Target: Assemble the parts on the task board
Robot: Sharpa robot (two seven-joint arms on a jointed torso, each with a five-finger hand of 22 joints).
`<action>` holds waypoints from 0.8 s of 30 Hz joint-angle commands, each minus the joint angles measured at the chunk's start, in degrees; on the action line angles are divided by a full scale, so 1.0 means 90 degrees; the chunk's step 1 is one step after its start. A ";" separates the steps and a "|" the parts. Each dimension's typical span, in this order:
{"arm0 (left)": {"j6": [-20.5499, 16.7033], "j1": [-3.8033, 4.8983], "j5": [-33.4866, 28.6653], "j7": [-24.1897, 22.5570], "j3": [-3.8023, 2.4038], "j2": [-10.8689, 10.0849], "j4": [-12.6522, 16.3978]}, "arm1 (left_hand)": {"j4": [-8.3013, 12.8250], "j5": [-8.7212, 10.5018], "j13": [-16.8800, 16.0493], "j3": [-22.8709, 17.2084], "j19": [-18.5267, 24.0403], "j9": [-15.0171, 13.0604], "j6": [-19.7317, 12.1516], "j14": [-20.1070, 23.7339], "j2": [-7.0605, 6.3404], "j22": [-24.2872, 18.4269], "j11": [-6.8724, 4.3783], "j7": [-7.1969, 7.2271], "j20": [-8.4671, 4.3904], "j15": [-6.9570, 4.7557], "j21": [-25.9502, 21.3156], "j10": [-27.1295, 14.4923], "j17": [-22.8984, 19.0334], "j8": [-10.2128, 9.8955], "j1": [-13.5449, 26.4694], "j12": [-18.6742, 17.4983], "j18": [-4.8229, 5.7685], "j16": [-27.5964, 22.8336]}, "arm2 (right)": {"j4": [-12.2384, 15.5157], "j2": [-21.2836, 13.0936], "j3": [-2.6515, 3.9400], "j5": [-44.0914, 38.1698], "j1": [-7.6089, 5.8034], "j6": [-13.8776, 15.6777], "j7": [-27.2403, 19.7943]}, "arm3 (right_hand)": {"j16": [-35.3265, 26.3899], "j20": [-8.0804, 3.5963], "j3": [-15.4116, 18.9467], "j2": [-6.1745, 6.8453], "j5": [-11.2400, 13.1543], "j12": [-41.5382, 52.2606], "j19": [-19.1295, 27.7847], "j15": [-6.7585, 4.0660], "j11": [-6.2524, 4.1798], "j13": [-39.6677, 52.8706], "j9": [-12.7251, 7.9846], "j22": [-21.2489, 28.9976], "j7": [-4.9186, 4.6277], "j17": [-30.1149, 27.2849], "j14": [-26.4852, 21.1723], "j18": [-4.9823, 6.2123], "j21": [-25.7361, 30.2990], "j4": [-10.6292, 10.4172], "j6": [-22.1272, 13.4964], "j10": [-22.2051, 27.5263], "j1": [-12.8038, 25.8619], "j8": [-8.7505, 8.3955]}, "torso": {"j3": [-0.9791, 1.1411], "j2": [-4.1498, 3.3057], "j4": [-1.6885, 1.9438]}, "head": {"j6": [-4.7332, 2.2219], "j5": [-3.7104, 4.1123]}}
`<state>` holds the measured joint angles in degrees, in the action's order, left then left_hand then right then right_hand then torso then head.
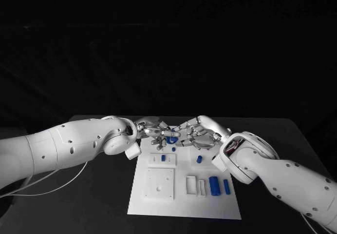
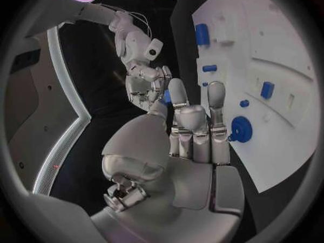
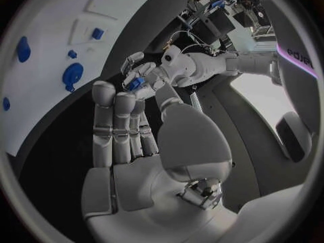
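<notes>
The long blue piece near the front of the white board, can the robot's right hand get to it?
Probably yes. The long blue piece lies bare on the task board beside the right arm, nothing covering it; the right hand must pull back first.

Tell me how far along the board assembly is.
Partway, at a guess. A blue disc and small pegs already sit on the board. The left hand pinches a blue part over it, facing the right hand. Two blue bars lie at the near end, seemingly unplaced.
</notes>
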<state>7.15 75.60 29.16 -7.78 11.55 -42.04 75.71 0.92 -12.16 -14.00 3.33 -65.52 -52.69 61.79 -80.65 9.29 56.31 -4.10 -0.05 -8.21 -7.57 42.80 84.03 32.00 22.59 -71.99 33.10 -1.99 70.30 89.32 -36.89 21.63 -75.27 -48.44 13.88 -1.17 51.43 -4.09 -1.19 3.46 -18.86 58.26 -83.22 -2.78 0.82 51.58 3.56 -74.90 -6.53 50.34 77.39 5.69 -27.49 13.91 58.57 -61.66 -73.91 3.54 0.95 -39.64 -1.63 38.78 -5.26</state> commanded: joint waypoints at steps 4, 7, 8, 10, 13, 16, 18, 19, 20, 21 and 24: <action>0.0180 0.0005 0.0136 -0.0122 -0.0007 0.0029 0.0039 | 0.0702 -0.0022 -0.0005 -0.0660 0.0010 0.0007 -0.0063 0.0016 -0.0005 0.0006 -0.0042 0.0132 -0.0043 -0.0037 0.0013 0.0306 0.0005 -0.0035 -0.0046 -0.0022 0.0065 0.0002 | -0.0048 0.0043 -0.0047 -0.0188 0.0005 -0.0273 -0.0032 | 0.0024 0.0007 -0.0005 -0.0078 0.0132 0.0003 0.0019 -0.0027 0.0004 0.0009 0.0009 -0.0318 -0.0005 0.0007 -0.0022 0.0075 0.0023 0.0038 0.0063 0.0002 -0.0084 0.0003 | 0.0009 -0.0002 -0.0001 | 0.0025 -0.0009; 0.0200 0.0005 0.0144 -0.0121 -0.0008 0.0036 0.0042 | 0.0710 -0.0020 -0.0011 -0.0657 0.0011 0.0012 -0.0059 0.0016 -0.0001 0.0012 -0.0042 0.0132 -0.0050 -0.0041 0.0015 0.0306 0.0013 -0.0047 -0.0045 -0.0028 0.0071 -0.0001 | -0.0058 0.0054 -0.0060 -0.0205 0.0004 -0.0256 -0.0036 | 0.0025 -0.0005 -0.0101 -0.0121 0.0248 0.0012 0.0019 -0.0045 -0.0026 0.0022 0.0030 -0.0322 0.0041 0.0008 -0.0021 0.0069 0.0004 0.0103 0.0289 -0.0004 -0.0115 0.0014 | 0.0010 -0.0002 -0.0003 | 0.0029 -0.0011; 0.0207 0.0005 0.0146 -0.0120 -0.0008 0.0038 0.0042 | 0.0710 -0.0020 -0.0011 -0.0657 0.0011 0.0012 -0.0059 0.0016 -0.0001 0.0012 -0.0042 0.0132 -0.0050 -0.0041 0.0015 0.0306 0.0013 -0.0047 -0.0045 -0.0028 0.0071 -0.0001 | -0.0060 0.0057 -0.0064 -0.0210 0.0004 -0.0243 -0.0038 | 0.0025 -0.0016 -0.0162 -0.0138 0.0292 0.0019 0.0020 -0.0054 -0.0034 0.0032 0.0029 -0.0323 0.0053 0.0010 -0.0020 0.0061 -0.0003 0.0143 0.0358 -0.0010 -0.0116 0.0003 | 0.0009 -0.0001 -0.0007 | 0.0038 -0.0012; 0.0222 0.0005 0.0153 -0.0118 -0.0008 0.0041 0.0043 | 0.0710 -0.0020 -0.0011 -0.0657 0.0011 0.0012 -0.0059 0.0016 -0.0001 0.0012 -0.0042 0.0132 -0.0050 -0.0041 0.0015 0.0306 0.0013 -0.0047 -0.0045 -0.0028 0.0071 -0.0001 | -0.0064 0.0059 -0.0069 -0.0215 0.0004 -0.0210 -0.0043 | 0.0028 -0.0028 -0.0269 -0.0158 0.0357 0.0036 0.0016 -0.0063 -0.0046 0.0054 0.0029 -0.0328 0.0068 0.0016 -0.0014 0.0050 -0.0041 0.0203 0.0425 -0.0036 -0.0100 0.0004 | 0.0009 0.0000 -0.0008 | 0.0038 -0.0012; 0.0247 0.0005 0.0173 -0.0110 -0.0008 0.0042 0.0045 | 0.0710 -0.0020 -0.0011 -0.0657 0.0011 0.0012 -0.0059 0.0016 -0.0001 0.0012 -0.0042 0.0132 -0.0050 -0.0041 0.0015 0.0306 0.0013 -0.0047 -0.0045 -0.0028 0.0071 -0.0001 | -0.0068 0.0060 -0.0074 -0.0219 0.0004 -0.0163 -0.0046 | 0.0027 -0.0037 -0.0338 -0.0159 0.0382 0.0033 0.0015 -0.0071 -0.0056 0.0056 0.0028 -0.0329 0.0081 0.0022 -0.0015 0.0044 -0.0055 0.0223 0.0474 -0.0045 -0.0088 0.0002 | 0.0010 0.0001 -0.0007 | 0.0045 -0.0016; 0.0282 0.0005 0.0202 -0.0100 -0.0008 0.0042 0.0050 | 0.0710 -0.0020 -0.0011 -0.0657 0.0011 0.0012 -0.0059 0.0016 -0.0001 0.0012 -0.0042 0.0132 -0.0050 -0.0041 0.0015 0.0306 0.0013 -0.0047 -0.0045 -0.0028 0.0071 -0.0001 | -0.0072 0.0060 -0.0076 -0.0222 0.0004 -0.0104 -0.0048 | 0.0031 -0.0044 -0.0415 -0.0174 0.0414 0.0045 0.0011 -0.0078 -0.0066 0.0074 0.0031 -0.0332 0.0094 0.0031 -0.0003 0.0038 -0.0086 0.0218 0.0536 -0.0066 -0.0064 0.0003 | 0.0012 0.0000 -0.0005 | 0.0047 -0.0019; 0.0302 0.0005 0.0215 -0.0095 -0.0008 0.0041 0.0055 | 0.0717 -0.0018 -0.0014 -0.0653 0.0016 0.0014 -0.0054 0.0022 -0.0001 0.0015 -0.0041 0.0131 -0.0052 -0.0041 0.0013 0.0306 0.0009 -0.0053 -0.0044 -0.0034 0.0076 -0.0010 | -0.0076 0.0061 -0.0077 -0.0222 0.0004 -0.0074 -0.0046 | 0.0033 -0.0051 -0.0453 -0.0190 0.0441 0.0053 0.0006 -0.0086 -0.0075 0.0083 0.0034 -0.0335 0.0109 0.0036 0.0003 0.0035 -0.0108 0.0219 0.0596 -0.0080 -0.0062 0.0005 | 0.0012 -0.0001 -0.0006 | 0.0049 -0.0020; 0.0311 0.0005 0.0220 -0.0094 -0.0008 0.0041 0.0057 | 0.0717 -0.0018 -0.0014 -0.0653 0.0016 0.0014 -0.0054 0.0022 -0.0001 0.0015 -0.0041 0.0131 -0.0052 -0.0041 0.0013 0.0306 0.0009 -0.0053 -0.0044 -0.0034 0.0076 -0.0010 | -0.0079 0.0062 -0.0078 -0.0223 0.0004 -0.0063 -0.0044 | 0.0032 -0.0054 -0.0476 -0.0196 0.0454 0.0051 0.0003 -0.0089 -0.0079 0.0083 0.0033 -0.0337 0.0116 0.0038 0.0004 0.0032 -0.0122 0.0219 0.0623 -0.0082 -0.0055 0.0003 | 0.0011 -0.0001 -0.0007 | 0.0050 -0.0021; 0.0317 0.0005 0.0223 -0.0093 -0.0008 0.0041 0.0059 | 0.0717 -0.0018 -0.0014 -0.0653 0.0016 0.0014 -0.0054 0.0022 -0.0001 0.0015 -0.0041 0.0131 -0.0052 -0.0041 0.0013 0.0306 0.0009 -0.0053 -0.0044 -0.0034 0.0076 -0.0010 | -0.0082 0.0062 -0.0078 -0.0223 0.0004 -0.0055 -0.0043 | 0.0032 -0.0058 -0.0499 -0.0203 0.0476 0.0055 0.0002 -0.0092 -0.0084 0.0089 0.0035 -0.0338 0.0122 0.0041 0.0005 0.0029 -0.0128 0.0221 0.0650 -0.0089 -0.0055 0.0004 | 0.0011 -0.0001 -0.0007 | 0.0050 -0.0021; 0.0323 0.0005 0.0226 -0.0093 -0.0008 0.0041 0.0062 | 0.0717 -0.0018 -0.0014 -0.0653 0.0016 0.0014 -0.0054 0.0022 -0.0001 0.0015 -0.0041 0.0131 -0.0052 -0.0041 0.0013 0.0306 0.0009 -0.0053 -0.0044 -0.0034 0.0076 -0.0010 | -0.0085 0.0064 -0.0078 -0.0223 0.0004 -0.0048 -0.0041 | 0.0031 -0.0062 -0.0530 -0.0232 0.0541 0.0054 0.0002 -0.0098 -0.0095 0.0091 0.0044 -0.0338 0.0140 0.0043 0.0004 0.0027 -0.0133 0.0217 0.0717 -0.0090 -0.0059 0.0009 | 0.0011 -0.0002 -0.0007 | 0.0054 -0.0019; 0.0335 0.0005 0.0232 -0.0100 -0.0008 0.0043 0.0067 | 0.0717 -0.0018 -0.0014 -0.0653 0.0016 0.0014 -0.0054 0.0022 -0.0001 0.0015 -0.0041 0.0131 -0.0052 -0.0041 0.0013 0.0306 0.0009 -0.0053 -0.0044 -0.0034 0.0076 -0.0010 | -0.0099 0.0075 -0.0081 -0.0229 0.0005 -0.0047 -0.0032 | 0.0029 -0.0075 -0.0601 -0.0259 0.0622 0.0059 0.0001 -0.0113 -0.0116 0.0100 0.0066 -0.0344 0.0175 0.0048 0.0004 0.0017 -0.0161 0.0230 0.0859 -0.0095 -0.0083 0.0010 | 0.0009 -0.0002 -0.0007 | 0.0061 -0.0017</action>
<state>9.28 75.54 31.13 -7.81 11.59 -41.81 76.15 1.08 -12.15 -14.04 3.49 -65.31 -52.52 61.80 -80.66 9.19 56.36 -4.10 -0.05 -8.41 -7.57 42.80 84.03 32.06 22.34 -71.88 33.10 -2.06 70.30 88.43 -36.36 21.02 -76.62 -48.50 13.66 -1.09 51.42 -4.51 -6.45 1.57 -13.47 58.53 -83.21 -3.39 0.00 52.46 4.13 -74.90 -4.98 50.71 77.57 5.69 -28.68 16.00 66.04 -62.49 -74.57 3.41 1.05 -39.64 -1.69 39.28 -5.44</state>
